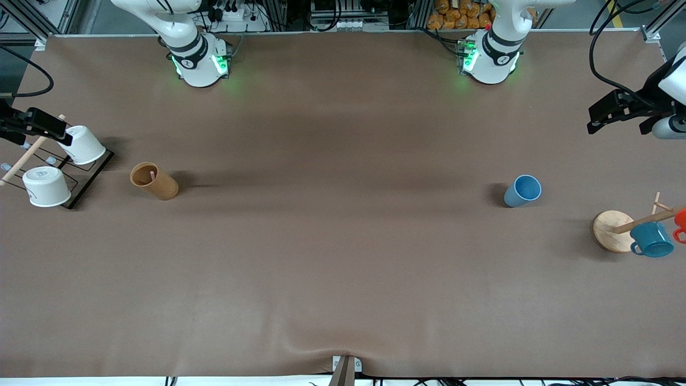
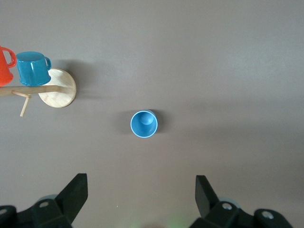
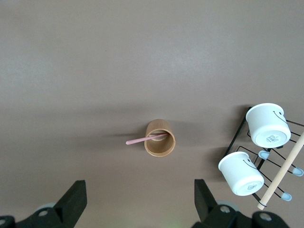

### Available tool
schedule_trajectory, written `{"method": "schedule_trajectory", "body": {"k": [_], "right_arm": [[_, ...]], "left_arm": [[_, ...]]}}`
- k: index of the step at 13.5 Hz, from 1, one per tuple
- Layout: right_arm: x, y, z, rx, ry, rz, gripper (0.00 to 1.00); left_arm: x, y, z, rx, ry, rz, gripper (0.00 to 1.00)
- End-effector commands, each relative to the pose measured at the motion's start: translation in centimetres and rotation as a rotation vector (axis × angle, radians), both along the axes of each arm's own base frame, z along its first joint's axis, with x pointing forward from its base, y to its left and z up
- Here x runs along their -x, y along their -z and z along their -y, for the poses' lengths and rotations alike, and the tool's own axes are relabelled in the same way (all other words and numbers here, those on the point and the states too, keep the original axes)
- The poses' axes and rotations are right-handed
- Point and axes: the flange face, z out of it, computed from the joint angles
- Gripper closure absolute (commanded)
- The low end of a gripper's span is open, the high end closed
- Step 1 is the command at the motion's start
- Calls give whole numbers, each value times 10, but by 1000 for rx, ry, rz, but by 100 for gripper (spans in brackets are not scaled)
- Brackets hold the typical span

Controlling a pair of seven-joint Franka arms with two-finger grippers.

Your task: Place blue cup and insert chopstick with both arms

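Note:
The blue cup [image 1: 522, 191] stands upright and empty on the table toward the left arm's end; it also shows in the left wrist view [image 2: 144, 124]. The pale-pink chopstick [image 3: 142, 139] leans in the brown cup [image 1: 154, 181] toward the right arm's end, its tip over the rim [image 1: 153, 175]. My left gripper [image 1: 603, 115] hangs high at the left arm's end of the table, open and empty [image 2: 141, 194]. My right gripper [image 1: 32, 123] hangs high over the rack at the right arm's end, open and empty [image 3: 140, 197].
A wooden mug tree [image 1: 612, 230] with a teal mug [image 1: 651, 239] and an orange mug [image 1: 680, 220] stands beside the blue cup. A black wire rack [image 1: 91, 174] holds two white cups [image 1: 83, 145] near the brown cup.

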Motion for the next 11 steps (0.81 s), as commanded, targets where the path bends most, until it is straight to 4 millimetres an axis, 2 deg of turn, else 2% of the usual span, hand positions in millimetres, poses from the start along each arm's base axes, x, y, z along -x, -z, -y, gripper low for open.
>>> {"method": "schedule_trajectory", "body": {"k": [1, 7, 11], "right_arm": [[-2, -3, 3, -5, -9, 1, 0], [-4, 0, 4, -4, -5, 0, 0], [-14, 17, 5, -6, -7, -28, 0]], "left_arm": [[5, -3, -1, -18, 6, -5, 0], [5, -2, 0, -24, 9, -6, 0], [6, 3, -1, -25, 7, -15, 0]]}}
